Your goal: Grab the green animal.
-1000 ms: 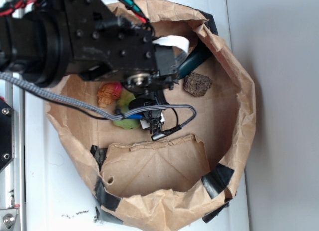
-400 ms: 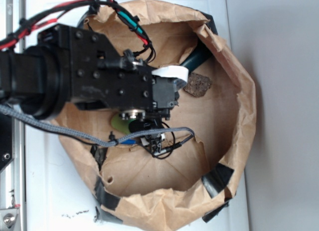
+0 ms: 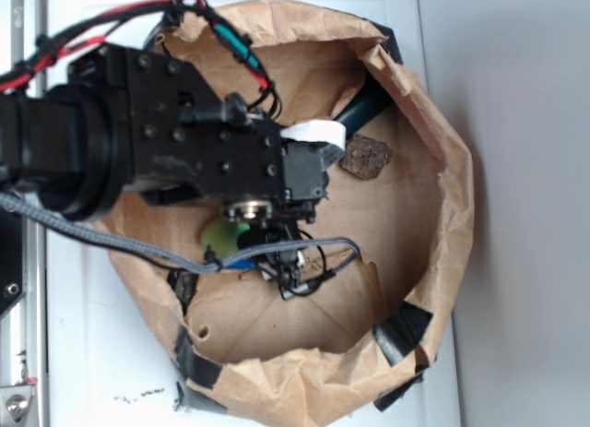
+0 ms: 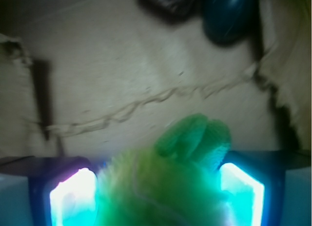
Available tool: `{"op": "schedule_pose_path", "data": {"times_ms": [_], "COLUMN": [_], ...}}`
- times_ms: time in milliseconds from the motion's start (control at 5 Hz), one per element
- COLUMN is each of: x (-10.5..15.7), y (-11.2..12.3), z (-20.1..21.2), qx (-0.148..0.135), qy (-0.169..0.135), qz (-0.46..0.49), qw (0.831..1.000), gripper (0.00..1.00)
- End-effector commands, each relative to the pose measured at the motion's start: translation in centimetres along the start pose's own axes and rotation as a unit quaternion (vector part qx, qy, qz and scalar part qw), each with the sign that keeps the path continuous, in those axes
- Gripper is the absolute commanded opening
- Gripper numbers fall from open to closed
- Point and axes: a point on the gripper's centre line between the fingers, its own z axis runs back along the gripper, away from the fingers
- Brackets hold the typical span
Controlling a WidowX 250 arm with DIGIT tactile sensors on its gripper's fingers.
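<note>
The green animal [image 4: 165,187], a fuzzy lime-green plush, fills the space between my gripper's [image 4: 156,199] two glowing pads [image 4: 70,196], and its rounded green end sticks out past them. My gripper is open around it. From the exterior view only a small patch of the green animal [image 3: 219,233] shows under the black wrist, with the gripper [image 3: 265,250] just right of it inside the brown paper bag. Most of the toy is hidden by the arm.
The crumpled paper bag wall [image 3: 447,196] rings the workspace. A dark teal glossy piece [image 3: 366,107] and a rough brown lump [image 3: 367,158] lie at the bag's far right. A torn paper flap [image 3: 286,307] lies below the gripper. Cables [image 3: 323,252] hang there.
The arm has shifted down the picture toward the torn flap. The orange shell seen a second ago is now covered by the arm.
</note>
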Motion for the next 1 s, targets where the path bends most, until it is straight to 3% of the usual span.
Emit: {"op": "schedule_pose_path", "data": {"times_ms": [0,200,400,800], "x": [2.2,2.7,2.9,3.5], "y": [1.3,1.3,1.6,1.4], "z": [0.0,-1.4,-2.4,0.2], "qx": [-0.01,0.005,0.012,-0.028], "qy": [-0.031,-0.027,-0.028,-0.034], "qz": [0.08,0.078,0.073,0.061], "qw": [0.996,0.997,0.997,0.997], "gripper": [1.0,1.0,0.0,0.0]}}
